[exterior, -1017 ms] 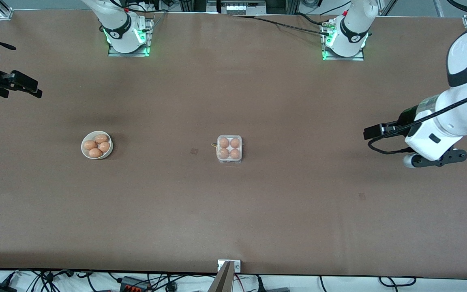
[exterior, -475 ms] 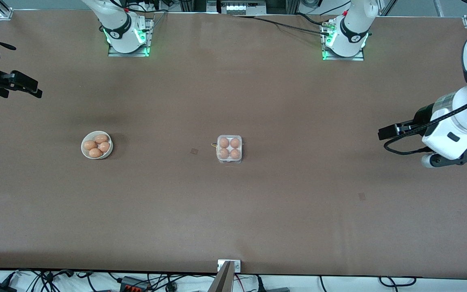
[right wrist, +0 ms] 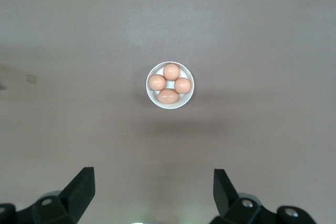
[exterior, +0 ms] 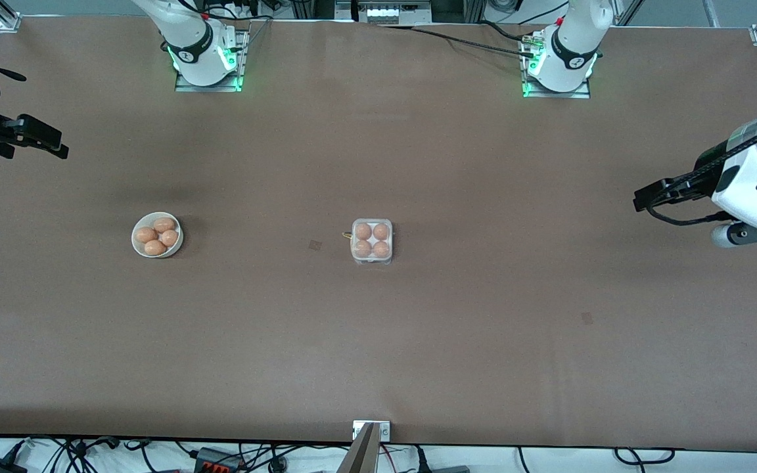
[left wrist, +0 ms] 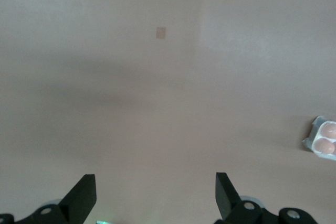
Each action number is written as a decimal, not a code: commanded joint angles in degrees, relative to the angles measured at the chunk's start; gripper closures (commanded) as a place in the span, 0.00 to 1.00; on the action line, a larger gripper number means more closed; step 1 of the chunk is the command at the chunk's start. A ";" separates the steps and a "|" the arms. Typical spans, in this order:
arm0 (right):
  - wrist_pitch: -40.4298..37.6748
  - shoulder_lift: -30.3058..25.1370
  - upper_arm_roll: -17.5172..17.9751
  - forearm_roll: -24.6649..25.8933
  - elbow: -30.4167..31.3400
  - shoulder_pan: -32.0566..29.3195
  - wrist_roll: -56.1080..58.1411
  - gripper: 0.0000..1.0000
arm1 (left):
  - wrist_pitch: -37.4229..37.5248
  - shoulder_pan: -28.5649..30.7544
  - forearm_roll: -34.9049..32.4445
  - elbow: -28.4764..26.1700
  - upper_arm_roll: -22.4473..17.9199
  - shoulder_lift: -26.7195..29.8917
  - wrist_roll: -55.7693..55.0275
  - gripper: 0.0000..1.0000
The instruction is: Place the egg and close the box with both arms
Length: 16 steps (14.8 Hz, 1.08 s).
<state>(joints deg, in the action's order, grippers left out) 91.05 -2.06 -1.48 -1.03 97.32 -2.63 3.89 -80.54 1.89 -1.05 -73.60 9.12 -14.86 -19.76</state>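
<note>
The clear box [exterior: 372, 261] stands mid-table with an orange-brown egg [exterior: 363, 231] in every cell, and its lid looks folded down over them. A corner of the box [left wrist: 315, 141] shows at the edge of the left wrist view. My left gripper [left wrist: 156, 182] hangs open over bare table toward the left arm's end, well away from the box. My right gripper [right wrist: 153, 177] waits open at the right arm's end, with nothing between its fingers. It looks down toward a bowl of eggs [right wrist: 155, 98].
A round white bowl [exterior: 133, 236] holding several more eggs sits toward the right arm's end, level with the box. Small darker patches mark the brown table [exterior: 315, 246]. A metal bracket [exterior: 370, 430] sits at the table's front edge.
The left arm has drawn back from the box toward its own end of the table and toward the bases. The right arm, box and bowl have not moved.
</note>
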 commanded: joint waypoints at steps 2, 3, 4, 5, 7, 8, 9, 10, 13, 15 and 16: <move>-0.52 -0.40 0.25 0.15 0.06 -0.10 -0.90 0.00 | -7.67 1.10 -0.62 -15.49 1.08 10.79 0.69 0.00; -0.52 -0.31 0.25 0.15 0.06 -0.10 -0.90 0.00 | -9.87 1.19 -0.62 -19.00 1.08 12.90 0.69 0.00; -0.52 -0.31 0.25 0.15 0.06 -0.10 -0.90 0.00 | -11.81 1.36 -0.53 -21.91 1.08 14.75 0.60 0.00; -0.52 -0.31 0.25 0.15 0.06 -0.10 -0.90 0.00 | -13.13 1.45 0.43 -23.68 0.99 15.73 0.60 0.00; -0.52 -0.40 0.25 0.15 0.06 -0.10 -0.90 0.00 | -13.32 2.50 1.14 -23.43 0.99 15.74 0.87 0.00; -0.52 -0.31 0.25 0.15 -0.02 -0.10 -0.90 0.00 | -13.93 2.42 1.14 -23.26 0.99 15.65 0.95 0.00; -0.52 -0.40 0.25 0.15 0.06 -0.10 -0.90 0.00 | -13.94 2.42 1.14 -23.17 0.99 15.39 0.95 0.00; -0.52 -0.31 0.25 0.15 0.06 -0.10 -0.90 0.00 | -13.85 2.33 1.05 -23.17 0.99 15.30 1.04 0.00; -0.87 -0.40 0.25 0.15 -0.02 -0.10 -0.90 0.00 | -13.50 2.33 1.14 -22.38 0.99 14.07 0.87 0.00; -0.78 -0.31 0.25 0.15 -0.02 -0.27 -0.90 0.00 | -13.41 2.42 1.14 -22.38 1.08 14.07 0.87 0.00; -0.87 -0.31 0.25 0.15 -0.02 -0.27 -0.90 0.00 | -13.41 2.33 1.14 -22.38 0.99 14.07 0.87 0.00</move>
<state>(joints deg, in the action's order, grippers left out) 90.88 -2.06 -1.48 -1.03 97.32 -2.64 3.88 -93.35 3.25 -0.80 -95.44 9.38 -1.24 -19.77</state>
